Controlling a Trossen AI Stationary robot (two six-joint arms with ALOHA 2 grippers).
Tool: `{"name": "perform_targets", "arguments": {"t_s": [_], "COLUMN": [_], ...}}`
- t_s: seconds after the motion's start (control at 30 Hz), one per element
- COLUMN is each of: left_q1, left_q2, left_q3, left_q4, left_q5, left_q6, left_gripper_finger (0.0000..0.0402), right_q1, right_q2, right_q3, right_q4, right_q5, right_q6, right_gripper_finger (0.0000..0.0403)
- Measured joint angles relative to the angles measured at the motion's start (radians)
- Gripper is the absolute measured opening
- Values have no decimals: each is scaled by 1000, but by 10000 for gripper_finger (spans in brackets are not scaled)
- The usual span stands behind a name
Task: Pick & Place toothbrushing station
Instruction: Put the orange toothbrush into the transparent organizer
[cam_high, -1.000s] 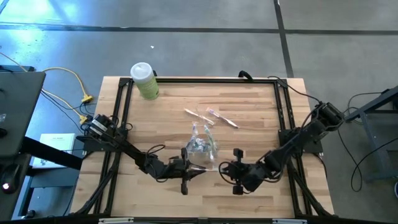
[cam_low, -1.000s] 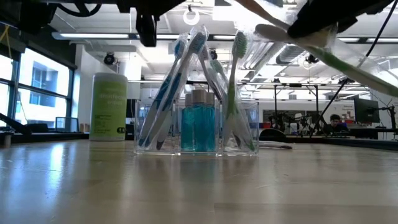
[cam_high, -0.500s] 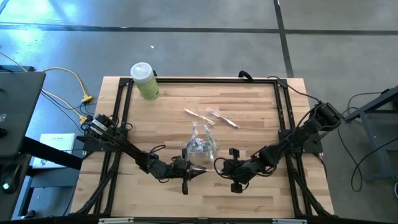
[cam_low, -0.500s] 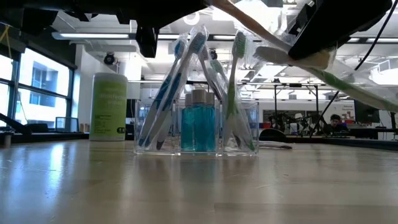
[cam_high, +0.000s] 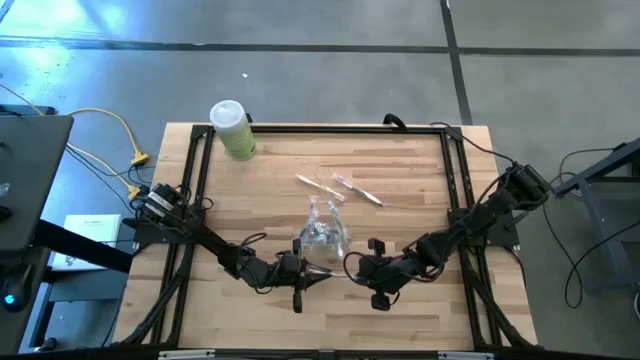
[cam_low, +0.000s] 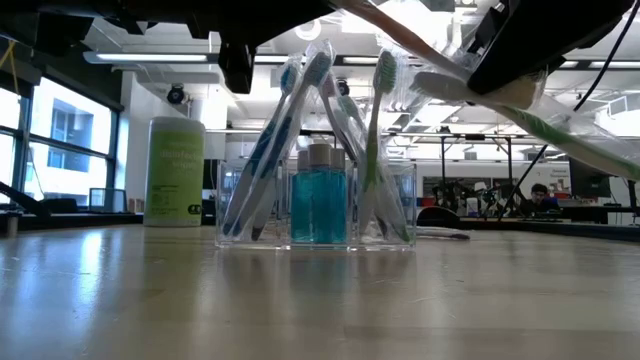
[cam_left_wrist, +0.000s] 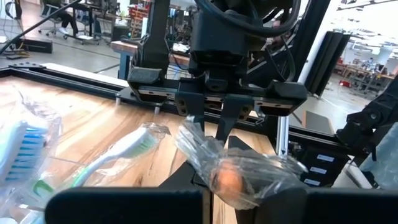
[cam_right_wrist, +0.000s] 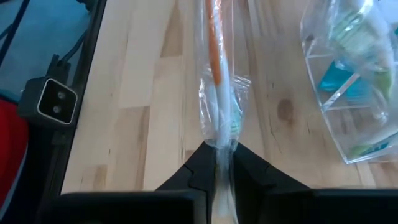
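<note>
High view: wooden table (cam_high: 400, 160) with black frame; green bottle (cam_high: 232, 129) at far left corner; two wrapped brushes (cam_high: 340, 187) lying mid-table; clear holder (cam_high: 325, 232) just nearer than those, toward front centre. Left gripper (cam_high: 322, 273) and right gripper (cam_high: 350, 268) tip to tip in front of holder, pointing at each other, a wrapped brush (cam_high: 336, 270) between them; detail too small to resolve here. Low view: holder (cam_low: 316, 205) upright on table, blue bottle (cam_low: 318, 205) in middle compartment, several brushes leaning inside at either side; green bottle (cam_low: 175, 171) beyond at left; wrapped brush (cam_low: 500, 100) held up in air at a slant, above and right of holder, under dark gripper body. Left wrist view: left fingers closed on wrapper end of brush (cam_left_wrist: 239, 171); right gripper (cam_left_wrist: 217, 118) opposite, fingers together, pinching far end of same wrapper. Right wrist view: right fingers (cam_right_wrist: 199, 171) clamped on wrapped brush (cam_right_wrist: 217, 112), orange handle inside film; holder (cam_right_wrist: 351, 81) just beside on table.
</note>
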Motion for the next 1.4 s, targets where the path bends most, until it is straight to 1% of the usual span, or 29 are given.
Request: {"name": "perform_targets", "arguments": {"t_s": [0.2, 0.37, 0.5, 0.7, 0.9, 1.07, 1.17, 1.23, 1.33, 1.4], "left_q1": [0, 0, 0, -15, -28, -28, -37, -49, -71, -87], "left_q2": [0, 0, 0, 0, 0, 0, -3, -8, -3, -4], "left_q3": [0, 0, 0, 0, 0, 0, 0, 3, 2, 2], "left_q4": [0, 1, 1, 66, 107, 137, 206, 253, 272, 305], "left_q5": [-3, -6, -6, -11, -54, -61, -71, -76, -107, -139], "left_q6": [0, 1, 6, 87, 134, 148, 187, 227, 300, 341], "left_gripper_finger": [15, 15, 15, 15, 15, 15, 15, 15, 15, 15], "right_q1": [1, 2, 2, 2, 2, 2, 3, 5, 3, 2], "right_q2": [0, 0, 0, 0, 0, 0, 1, 8, 0, 3], "right_q3": [-2, -2, -2, 1, 1, 0, -6, -10, -4, -5], "right_q4": [-10, -11, -17, -29, -31, -35, -70, -93, -88, -95], "right_q5": [-14, -12, -16, -20, -18, -19, -53, -57, -39, -33], "right_q6": [-1, -2, 0, 25, 25, 25, 25, 24, 26, 26], "right_gripper_finger": [55, 65, 65, 60, 60, 60, 59, 59, 58, 50]}}
